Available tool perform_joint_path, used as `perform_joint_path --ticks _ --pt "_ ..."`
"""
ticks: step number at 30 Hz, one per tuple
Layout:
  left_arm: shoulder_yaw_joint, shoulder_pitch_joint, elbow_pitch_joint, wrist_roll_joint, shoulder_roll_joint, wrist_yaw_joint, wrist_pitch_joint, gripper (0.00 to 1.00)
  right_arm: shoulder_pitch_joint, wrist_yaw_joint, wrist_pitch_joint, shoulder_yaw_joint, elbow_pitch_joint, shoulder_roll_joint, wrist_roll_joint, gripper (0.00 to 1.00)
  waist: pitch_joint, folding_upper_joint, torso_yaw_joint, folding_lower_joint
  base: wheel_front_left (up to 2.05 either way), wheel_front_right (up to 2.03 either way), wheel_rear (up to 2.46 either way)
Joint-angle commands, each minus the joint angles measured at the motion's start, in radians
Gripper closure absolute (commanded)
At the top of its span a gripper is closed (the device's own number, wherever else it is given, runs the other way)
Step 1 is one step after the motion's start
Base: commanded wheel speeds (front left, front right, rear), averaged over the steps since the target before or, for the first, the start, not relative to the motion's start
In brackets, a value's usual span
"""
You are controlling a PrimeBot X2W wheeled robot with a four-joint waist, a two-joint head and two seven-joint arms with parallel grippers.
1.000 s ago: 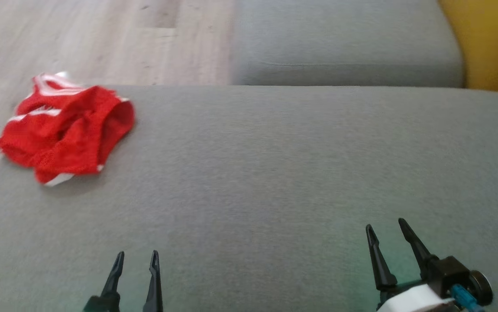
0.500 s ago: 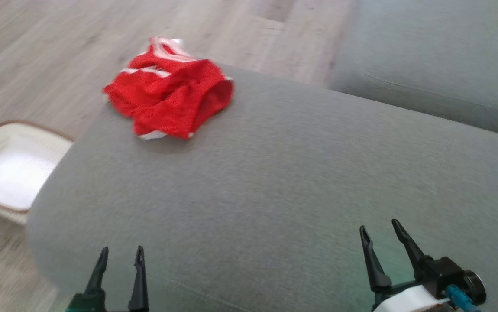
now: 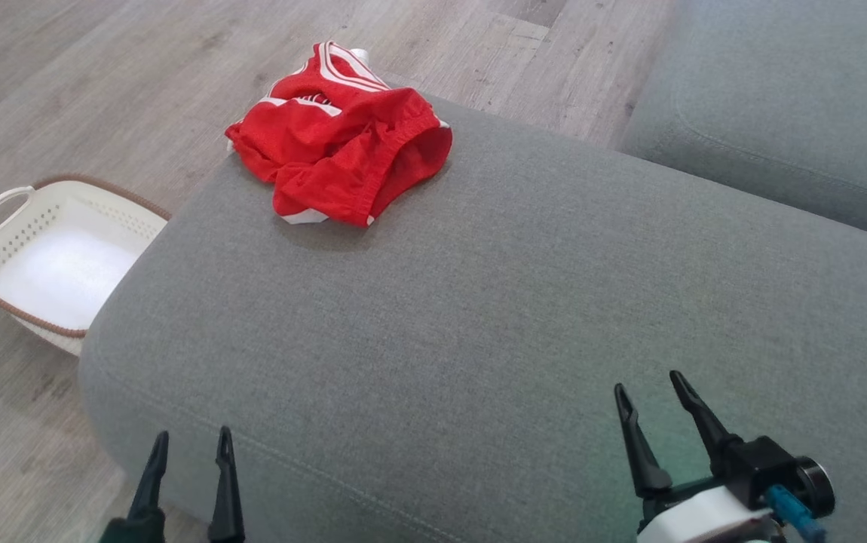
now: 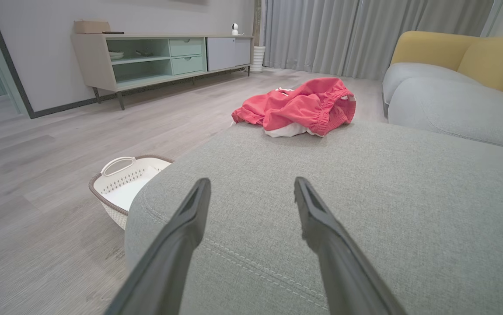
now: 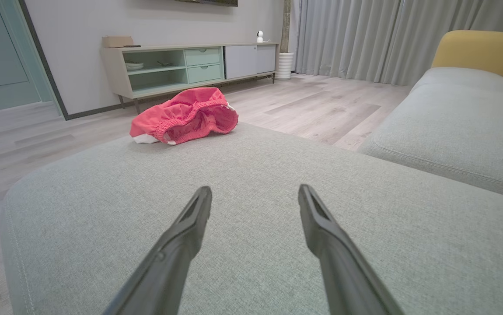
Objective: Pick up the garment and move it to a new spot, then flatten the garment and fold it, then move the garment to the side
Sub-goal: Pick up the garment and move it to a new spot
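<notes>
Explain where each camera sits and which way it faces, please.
Head view: on the robot's head, facing forward and down at the grey ottoman, the red garment at its far corner, the white basket on the floor; left fingers and right fingers at the bottom.
Left wrist view: on the left wrist, facing along its open fingers across the ottoman toward garment, basket and cabinet.
Right wrist view: on the right wrist, facing along its open fingers toward garment and sofa.
Shared: both wrist views show garment and cabinet.
</notes>
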Motion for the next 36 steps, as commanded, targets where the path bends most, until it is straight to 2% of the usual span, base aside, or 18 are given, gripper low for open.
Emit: perform_joint_path --ticks 1,4,7,11,14,17,21,25,26,31,36 --pt "0.033 -0.038 -0.042 -0.006 0.013 0.007 -0.013 0.0 -0.043 0.008 -0.012 0.013 -0.032 -0.009 -0.009 0.0 0.0 0.0 0.001 -0.0001 0.0 0.0 0.0" --pt "0.048 -0.064 -0.082 -0.005 0.038 0.004 -0.007 0.0 -0.033 0.008 -0.011 -0.014 -0.048 -0.009 -0.016 0.0 0.007 0.0 -0.001 -0.0001 0.0 0.0 0.0" --pt "0.09 -0.119 -0.182 -0.006 0.082 0.008 0.013 0.0 -0.036 0.008 0.001 -0.032 -0.076 -0.009 -0.034 0.0 0.038 0.0 -0.024 -0.0001 0.0 0.0 0.0" --pt "0.159 -0.264 -0.321 0.005 0.187 -0.004 0.092 0.0 -0.059 0.008 0.028 -0.05 -0.123 -0.009 -0.068 0.0 0.095 0.0 -0.066 -0.0001 0.0 0.0 0.0" --pt "0.205 -0.421 -0.357 0.009 0.286 -0.04 0.161 0.0 -0.084 0.008 0.051 -0.054 -0.16 -0.009 -0.094 0.0 0.146 0.0 -0.11 -0.0001 0.0 0.0 0.0" --pt "0.225 -0.606 -0.336 0.021 0.385 -0.088 0.218 0.0 -0.11 0.008 0.075 -0.063 -0.196 -0.009 -0.119 0.0 0.196 0.0 -0.154 -0.0001 0.0 0.0 0.0" --pt "0.195 -0.853 -0.233 0.02 0.467 -0.165 0.286 0.0 -0.145 0.008 0.105 -0.059 -0.241 -0.009 -0.153 0.0 0.269 0.0 -0.219 -0.0001 0.0 0.0 0.0" --pt "0.108 -1.069 -0.054 0.005 0.465 -0.222 0.361 0.0 -0.159 0.008 0.131 -0.059 -0.277 -0.009 -0.186 0.0 0.327 0.0 -0.269 -0.0001 0.0 0.0 0.0" --pt "0.108 -1.069 -0.054 0.005 0.465 -0.222 0.361 0.0 -0.159 0.008 0.131 -0.059 -0.277 -0.009 -0.186 0.0 0.327 0.0 -0.269 -0.0001 0.0 0.0 0.0" --pt "0.019 -1.225 0.193 -0.032 0.43 -0.25 0.442 0.0 -0.17 0.008 0.153 -0.055 -0.331 -0.009 -0.199 0.0 0.402 0.0 -0.325 -0.0001 0.0 0.0 0.0" --pt "-0.048 -1.269 0.381 -0.067 0.388 -0.259 0.488 0.0 -0.177 0.008 0.174 -0.057 -0.41 -0.009 -0.213 0.0 0.486 0.0 -0.362 -0.0001 0.0 0.0 0.0"
